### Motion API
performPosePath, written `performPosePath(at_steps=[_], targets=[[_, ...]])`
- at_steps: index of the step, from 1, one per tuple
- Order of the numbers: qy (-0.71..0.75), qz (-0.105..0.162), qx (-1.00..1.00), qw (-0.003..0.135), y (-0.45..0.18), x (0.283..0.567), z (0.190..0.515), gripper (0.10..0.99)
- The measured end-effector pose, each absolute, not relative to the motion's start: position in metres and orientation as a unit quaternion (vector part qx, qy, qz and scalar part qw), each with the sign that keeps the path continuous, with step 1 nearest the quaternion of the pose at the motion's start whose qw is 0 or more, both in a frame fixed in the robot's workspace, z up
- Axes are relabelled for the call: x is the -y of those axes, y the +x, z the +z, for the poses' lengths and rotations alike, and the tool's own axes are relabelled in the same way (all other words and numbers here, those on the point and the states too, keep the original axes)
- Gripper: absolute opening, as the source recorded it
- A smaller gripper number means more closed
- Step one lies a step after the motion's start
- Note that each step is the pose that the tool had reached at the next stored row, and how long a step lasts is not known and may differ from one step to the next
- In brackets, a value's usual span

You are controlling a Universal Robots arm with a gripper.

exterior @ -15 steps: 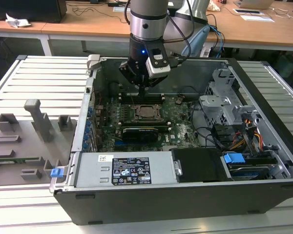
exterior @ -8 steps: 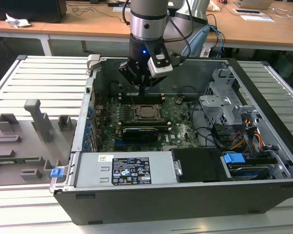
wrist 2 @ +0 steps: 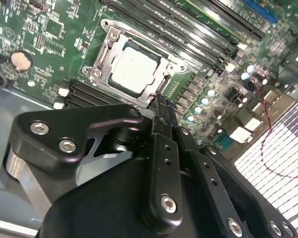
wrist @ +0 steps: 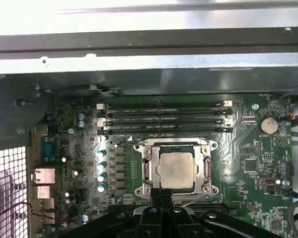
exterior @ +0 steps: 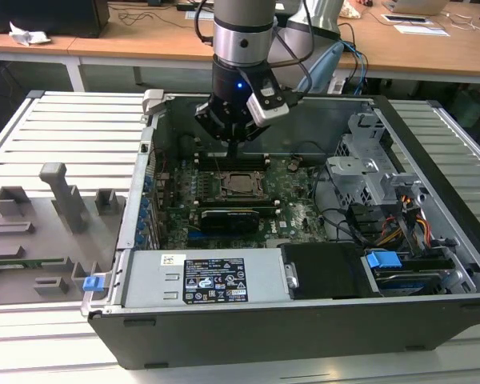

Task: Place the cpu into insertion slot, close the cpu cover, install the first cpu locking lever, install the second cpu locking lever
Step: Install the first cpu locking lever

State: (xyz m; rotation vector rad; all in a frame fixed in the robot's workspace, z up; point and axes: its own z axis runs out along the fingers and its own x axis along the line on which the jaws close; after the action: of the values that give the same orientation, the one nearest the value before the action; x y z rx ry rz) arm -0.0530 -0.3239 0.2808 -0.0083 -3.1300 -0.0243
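The cpu [wrist: 175, 169], a silvery square chip, lies flat in the insertion slot [wrist: 139, 190] on the green board. The cpu cover [wrist: 204, 166], a dark-silver frame, is down around the chip, whose face shows through its window. In the second wrist view the cpu [wrist 2: 133, 69] and cover [wrist 2: 105, 49] lie just beyond my fingertips. My gripper [wrist: 161, 196] is shut with nothing between its fingers, its tips at the socket's edge. In the exterior view the gripper [exterior: 232, 149] hangs just behind the cpu [exterior: 242, 184]. A thin metal rod [wrist: 194, 199] runs along the socket edge beside the tips.
Black memory slots [wrist: 164, 116] run behind the socket, with a coin battery [wrist: 267, 124] beside them. Inside the open case lie a long black card [exterior: 228, 216], a power supply [exterior: 216, 280], a drive cage [exterior: 368, 172] and cables [exterior: 408, 224]. A grey fixture tray [exterior: 40, 232] lies at the exterior view's left.
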Motion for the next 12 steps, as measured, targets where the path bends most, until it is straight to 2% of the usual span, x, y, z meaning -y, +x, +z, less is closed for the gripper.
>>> performPosePath(at_steps=[12], targets=[[0.035,-0.009,0.999,0.001,-0.068,0.324,0.271,0.106]])
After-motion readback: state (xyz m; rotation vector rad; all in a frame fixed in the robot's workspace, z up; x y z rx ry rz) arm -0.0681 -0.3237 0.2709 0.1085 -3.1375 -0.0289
